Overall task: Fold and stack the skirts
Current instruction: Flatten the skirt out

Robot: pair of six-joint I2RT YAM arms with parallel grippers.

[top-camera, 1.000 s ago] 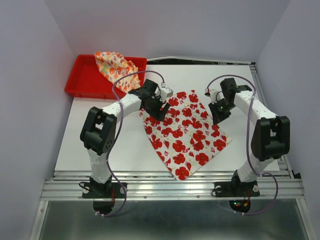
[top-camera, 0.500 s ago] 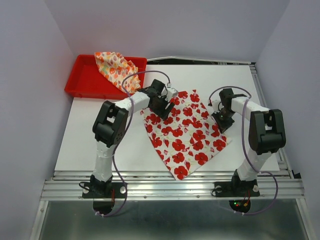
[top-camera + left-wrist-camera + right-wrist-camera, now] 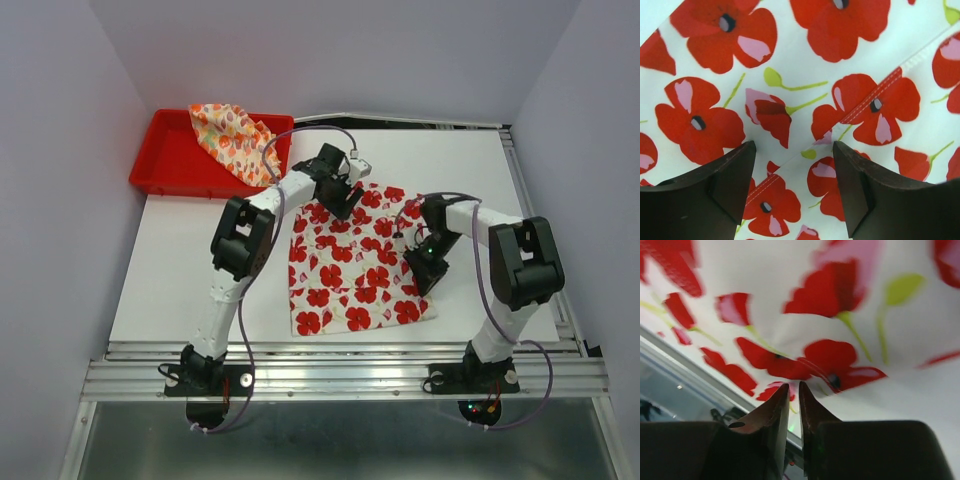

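Nothing folded yet: flowered skirt (image 3: 355, 270) spread flat, cream skirt (image 3: 232, 135) in tray (image 3: 165, 165); left pincer (image 3: 794, 175) held wide, right pincer (image 3: 793, 390) closed on flowered hem.

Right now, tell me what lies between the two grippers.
Only the red-flowered skirt, spread between the left gripper and the right gripper; the top view shows it.

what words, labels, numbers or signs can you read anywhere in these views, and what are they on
None: no view shows any readable text.
white skirt with red flowers: only a print of flowers, green stems and stitched seams, no label in view.
cream skirt: only small orange, red and yellow marks.
red tray: plain, no marking visible.
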